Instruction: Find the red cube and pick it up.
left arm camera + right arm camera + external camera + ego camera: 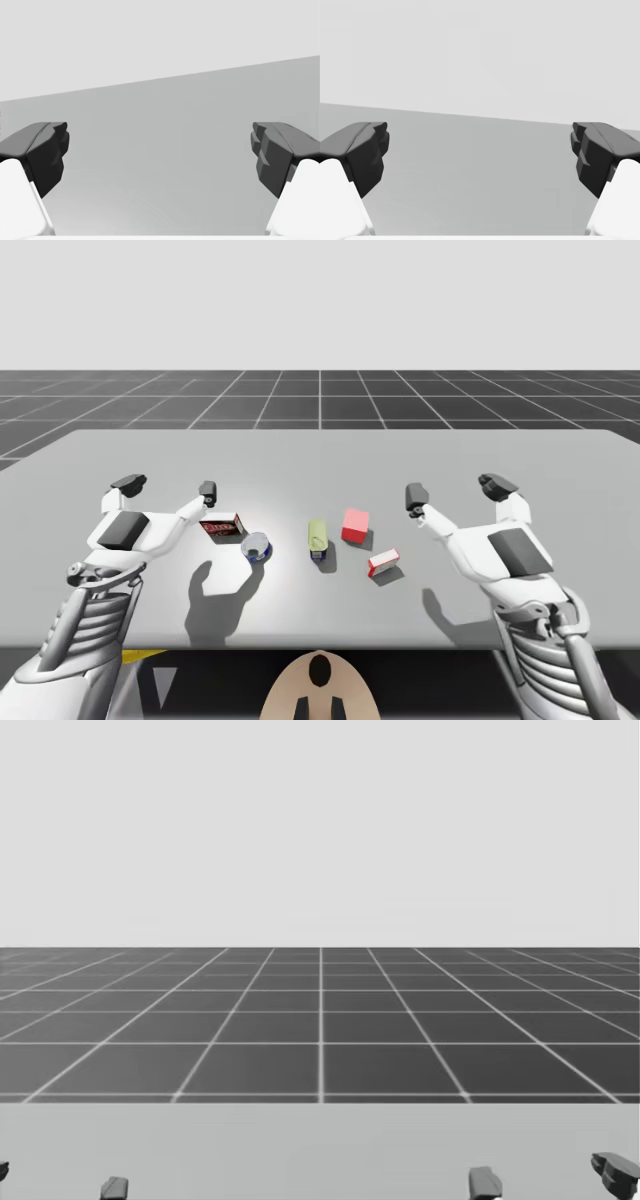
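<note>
The red cube (pixel 355 525) rests on the grey table (pixel 320 455) a little right of centre in the high view. My right gripper (pixel 456 491) hovers open to the cube's right, well apart from it. My left gripper (pixel 168 488) hovers open over the table's left part, far from the cube. In the left wrist view my left gripper (pixel 160 155) has bare table between its fingers, and the same holds for my right gripper (pixel 480 155) in the right wrist view. In the head view, dark fingertips (pixel 485 1183) peek up at the bottom of the picture.
A green can (pixel 318 538) lies just left of the cube. A small red and white box (pixel 384 562) lies in front of the cube. A blue can (pixel 256 546) and a dark red box (pixel 222 528) sit near my left gripper.
</note>
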Robot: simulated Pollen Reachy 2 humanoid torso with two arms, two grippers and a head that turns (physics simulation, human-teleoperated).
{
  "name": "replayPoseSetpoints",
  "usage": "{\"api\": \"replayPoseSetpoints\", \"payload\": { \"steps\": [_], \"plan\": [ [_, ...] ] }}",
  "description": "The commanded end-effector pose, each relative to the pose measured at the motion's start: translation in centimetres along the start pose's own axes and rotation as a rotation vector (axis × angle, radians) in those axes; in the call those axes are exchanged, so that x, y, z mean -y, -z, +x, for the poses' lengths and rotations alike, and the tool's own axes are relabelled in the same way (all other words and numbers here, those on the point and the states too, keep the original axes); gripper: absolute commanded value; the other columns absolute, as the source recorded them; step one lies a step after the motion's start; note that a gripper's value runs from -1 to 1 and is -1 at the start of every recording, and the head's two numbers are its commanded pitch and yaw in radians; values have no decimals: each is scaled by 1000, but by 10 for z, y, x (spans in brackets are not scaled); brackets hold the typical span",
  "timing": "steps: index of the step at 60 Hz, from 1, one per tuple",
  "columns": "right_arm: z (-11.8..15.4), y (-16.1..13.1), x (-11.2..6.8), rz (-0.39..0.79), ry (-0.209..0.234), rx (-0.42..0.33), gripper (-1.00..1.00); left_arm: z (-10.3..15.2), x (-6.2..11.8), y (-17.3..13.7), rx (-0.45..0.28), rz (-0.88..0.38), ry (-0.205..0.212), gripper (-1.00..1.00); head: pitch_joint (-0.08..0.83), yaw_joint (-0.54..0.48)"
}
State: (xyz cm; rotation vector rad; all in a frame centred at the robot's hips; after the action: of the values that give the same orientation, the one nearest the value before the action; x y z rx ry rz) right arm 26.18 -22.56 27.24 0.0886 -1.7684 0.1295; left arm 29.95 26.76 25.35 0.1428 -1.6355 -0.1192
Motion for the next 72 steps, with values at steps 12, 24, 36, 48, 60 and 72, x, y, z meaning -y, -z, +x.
{"api": "replayPoseSetpoints", "payload": {
  "steps": [12,24,36,48,60,72],
  "plan": [
    [-2,2,2,-34,13,-12,-1000,-1,0,0,4,8,9,-1000,82,-5],
    [-4,3,0,-32,-11,-21,-1000,-1,0,0,5,7,11,-1000,262,-9],
    [-5,3,-3,-17,-36,-22,-1000,0,1,0,10,5,21,-1000,407,-10],
    [-7,3,-6,-3,-56,-26,-1000,0,3,0,12,3,31,-1000,526,-43],
    [-10,2,-10,22,-81,-44,-1000,0,4,-1,13,0,34,-1000,614,-131],
    [-13,2,-16,50,-91,-69,-1000,1,5,-1,14,-2,31,-1000,662,-153]
  ]
}}
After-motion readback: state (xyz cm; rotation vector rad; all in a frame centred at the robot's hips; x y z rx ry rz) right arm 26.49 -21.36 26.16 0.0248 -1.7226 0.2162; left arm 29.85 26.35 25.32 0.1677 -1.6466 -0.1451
